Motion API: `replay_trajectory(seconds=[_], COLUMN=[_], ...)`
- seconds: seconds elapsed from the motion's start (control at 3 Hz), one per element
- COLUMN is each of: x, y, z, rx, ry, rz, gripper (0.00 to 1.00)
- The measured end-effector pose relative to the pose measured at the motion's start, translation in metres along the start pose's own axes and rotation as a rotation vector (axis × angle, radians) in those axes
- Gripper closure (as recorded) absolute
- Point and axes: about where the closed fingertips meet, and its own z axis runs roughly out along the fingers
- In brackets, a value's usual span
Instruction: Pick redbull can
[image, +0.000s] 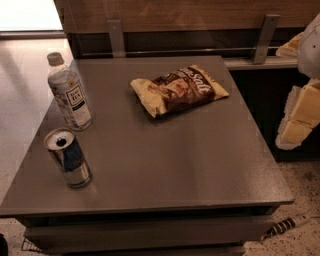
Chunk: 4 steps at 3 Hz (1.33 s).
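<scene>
Nearest the camera stands the redbull can (67, 159), upright at the front-left corner of the grey table (190, 165), close to the table's left edge. Its silver top faces up and slightly toward the viewer, with the dark drinking hole showing, and its blue and silver side leans a little in this view. Just behind it, apart from it, stands a clear plastic bottle (70, 95) with a white label and a grey cap, also upright. A crumpled chip bag (179, 90), yellow and brown, lies flat near the middle of the table's back half, well apart from both.

At the far right edge of the view hangs the gripper (299, 120), pale yellow and white, partly cut off by the frame. It sits beyond the table's right side, above the dark gap beside it, well apart from the can and touching nothing on the table. More of the white arm (311, 42) shows above it, coming in from the upper right. The gripper is open.

On the speckled floor below the table's right front corner lies a striped cord (285, 226).
</scene>
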Motion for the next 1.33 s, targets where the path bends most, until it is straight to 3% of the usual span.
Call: replay_trajectory(seconds=[0.33,0.67,1.0,1.33], x=[0.000,-0.010,-0.033,-0.079], y=[0.000,0.003,0.008,0.020], z=[0.000,0.006,0.026,0.054], rx=[0.000,-0.018,-0.060,-0.124], ry=[0.000,-0.076,-0.250,-0.470], rz=[0.000,-0.023,-0.063,-0.119], gripper=[0.00,0.00,0.00,0.00])
